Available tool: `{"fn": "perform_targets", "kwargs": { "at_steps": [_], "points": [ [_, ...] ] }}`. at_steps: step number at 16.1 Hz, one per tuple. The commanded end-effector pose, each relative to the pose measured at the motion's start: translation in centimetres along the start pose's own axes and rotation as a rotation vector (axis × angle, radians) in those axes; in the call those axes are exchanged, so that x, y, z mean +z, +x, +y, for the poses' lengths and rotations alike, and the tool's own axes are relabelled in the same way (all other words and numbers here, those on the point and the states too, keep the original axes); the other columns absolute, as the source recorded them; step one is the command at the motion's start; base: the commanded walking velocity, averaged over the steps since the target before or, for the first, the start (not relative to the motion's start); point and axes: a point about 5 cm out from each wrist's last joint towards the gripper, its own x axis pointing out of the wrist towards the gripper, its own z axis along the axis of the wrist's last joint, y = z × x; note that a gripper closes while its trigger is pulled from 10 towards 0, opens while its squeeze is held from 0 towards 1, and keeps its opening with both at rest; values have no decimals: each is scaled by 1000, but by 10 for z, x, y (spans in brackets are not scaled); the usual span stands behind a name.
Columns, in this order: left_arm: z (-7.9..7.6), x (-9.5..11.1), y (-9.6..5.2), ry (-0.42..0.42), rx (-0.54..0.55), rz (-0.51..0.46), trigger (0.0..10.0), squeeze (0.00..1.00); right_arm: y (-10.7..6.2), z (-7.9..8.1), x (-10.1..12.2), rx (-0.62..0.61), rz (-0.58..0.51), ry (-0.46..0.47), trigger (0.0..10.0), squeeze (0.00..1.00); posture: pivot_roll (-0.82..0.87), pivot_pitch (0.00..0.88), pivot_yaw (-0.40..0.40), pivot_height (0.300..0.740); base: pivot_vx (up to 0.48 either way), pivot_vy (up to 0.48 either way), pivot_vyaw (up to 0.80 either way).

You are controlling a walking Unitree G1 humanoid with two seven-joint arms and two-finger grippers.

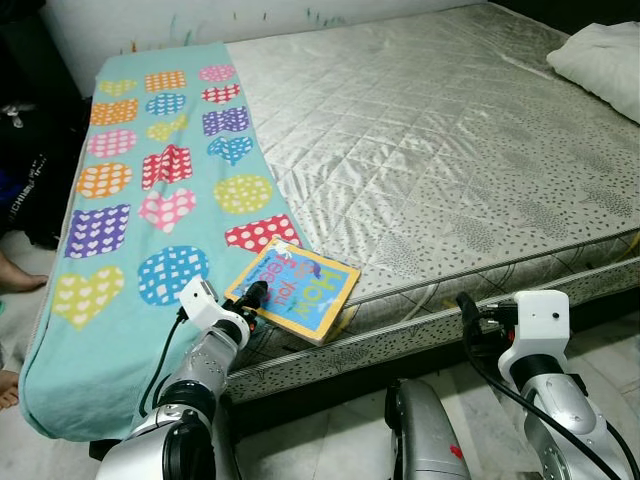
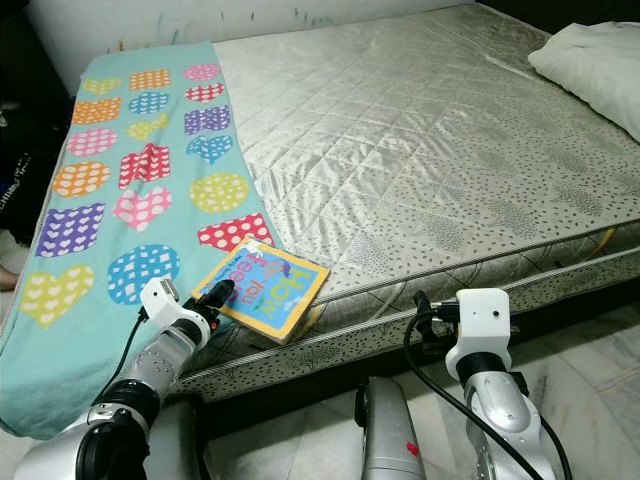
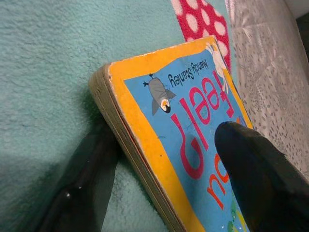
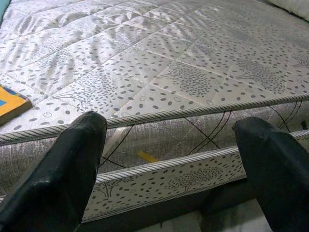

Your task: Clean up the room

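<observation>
Person's feet: two bare feet show at the far left on the floor, beside the bed.
Blanket: one teal blanket with dotted hearts and squares covers the left strip of the bed and hangs over its near edge.
Left gripper: the left gripper has its two fingers spread around the near corner of the book, one finger on the blanket beside the book's edge, the other over the cover. It is not yet pressed onto the book.
Book: one board book, blue cover with a yellow border, lies at the bed's near edge, partly on the blanket and partly on the bare mattress, one corner reaching past the edge.
Mattress: one silver quilted mattress, bare to the right of the blanket.
Right gripper: the right gripper hangs in front of the bed's side with fingers spread wide, holding nothing.
Pillow: one white pillow at the far right corner.
Risk: the book is thick and slick; a pinch on just its corner could let it pivot or slide off the edge to the floor. The lower finger may also snag the blanket and drag it along.
</observation>
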Motion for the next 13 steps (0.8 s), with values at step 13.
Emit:
{"fn": "perform_targets", "kwargs": {
  "at_steps": [13],
  "points": [
    [-10, 4, 3, -49, -81, -40, 0, 0, 6, -1, 0, -21, -11, -16, 10000, 0, -283, 0, 38, 514, 0, 0, 0]
  ]
}}
